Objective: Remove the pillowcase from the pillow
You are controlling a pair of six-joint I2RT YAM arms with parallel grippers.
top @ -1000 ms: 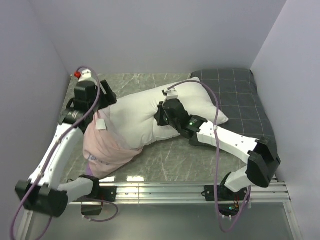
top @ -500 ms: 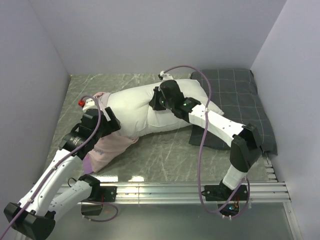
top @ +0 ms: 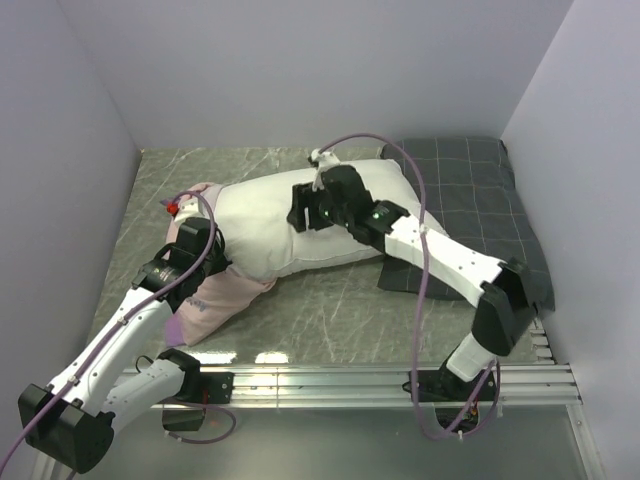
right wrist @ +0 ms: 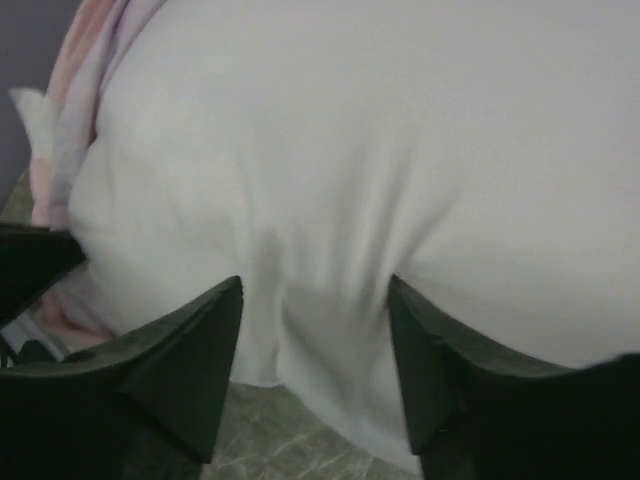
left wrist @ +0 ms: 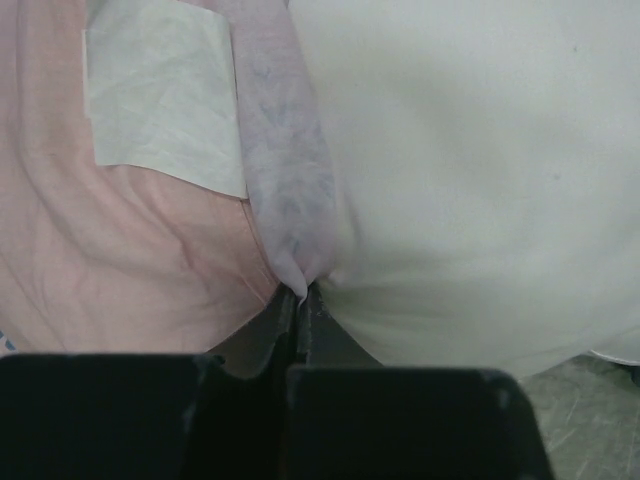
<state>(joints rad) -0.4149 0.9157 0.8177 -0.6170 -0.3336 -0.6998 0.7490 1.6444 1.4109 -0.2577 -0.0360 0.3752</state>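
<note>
The white pillow (top: 290,225) lies across the middle of the table, its left end still inside the pink pillowcase (top: 215,295). My left gripper (top: 208,240) sits at the case's open edge. In the left wrist view the left gripper (left wrist: 300,295) is shut on a thin fold of the pillowcase (left wrist: 150,250), right where it meets the pillow (left wrist: 470,180). My right gripper (top: 298,215) hovers over the pillow's middle. In the right wrist view the right gripper (right wrist: 315,290) stands open, and the pillow (right wrist: 380,150) shows between its fingers, ungripped.
A dark grey checked pillow (top: 480,200) lies at the right, under the white pillow's right end and the right arm. Walls close in on the left, back and right. A white label (left wrist: 160,100) is sewn on the pillowcase's inner side.
The left gripper has come to the pillowcase's edge and shut on it. The right gripper has let go of the pillow, opened and shifted slightly left.
</note>
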